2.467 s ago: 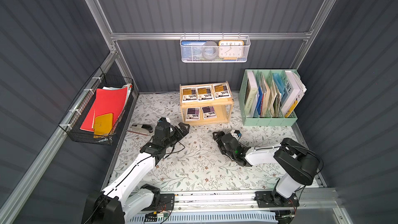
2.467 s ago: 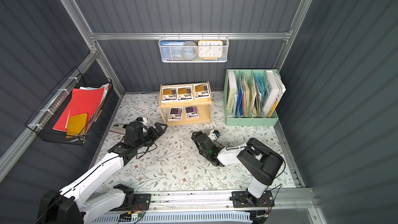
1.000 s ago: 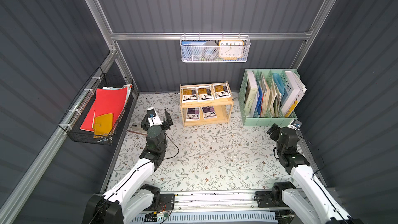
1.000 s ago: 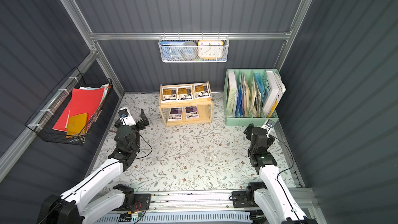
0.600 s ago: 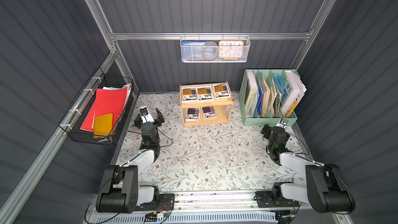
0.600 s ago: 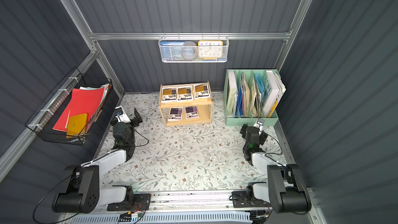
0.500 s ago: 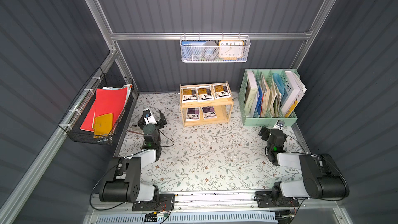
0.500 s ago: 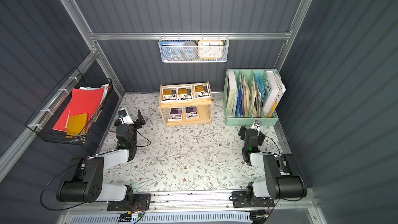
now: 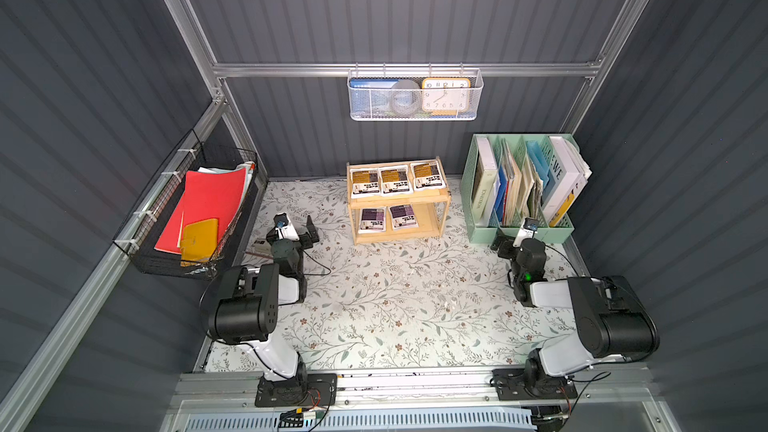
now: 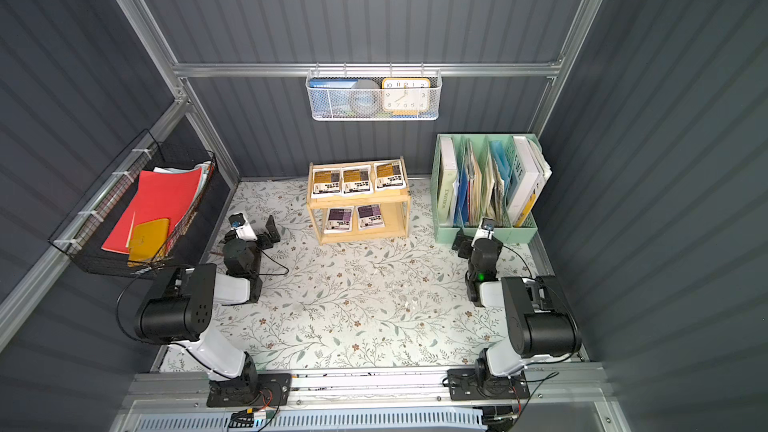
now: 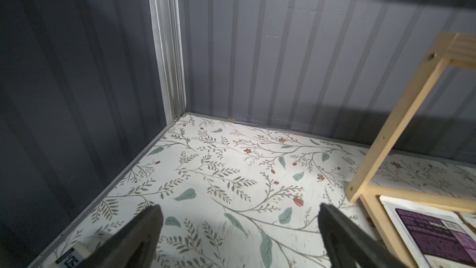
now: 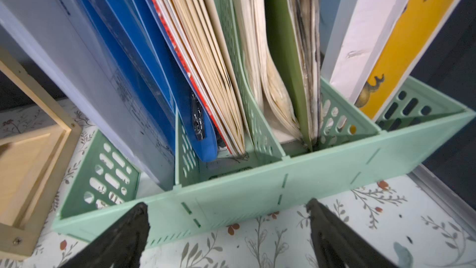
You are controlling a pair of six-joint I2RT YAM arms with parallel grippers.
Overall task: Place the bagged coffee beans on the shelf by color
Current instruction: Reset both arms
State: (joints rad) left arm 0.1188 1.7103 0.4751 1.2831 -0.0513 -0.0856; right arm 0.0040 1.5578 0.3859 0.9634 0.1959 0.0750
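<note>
We see our left tool spread wide and empty, low over the flowery bench. Our right tool is spread wide too, right by the green file holder. Three yellow coffee bags lie on top of the wooden shelf. Two purple coffee bags lie on the lower level.

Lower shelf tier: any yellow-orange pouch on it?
No, in a top view the lower tier holds only two purple pouches.

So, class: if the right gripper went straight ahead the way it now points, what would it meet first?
Most likely the front wall of the mint-green file organizer, directly ahead of the open right gripper.
</note>
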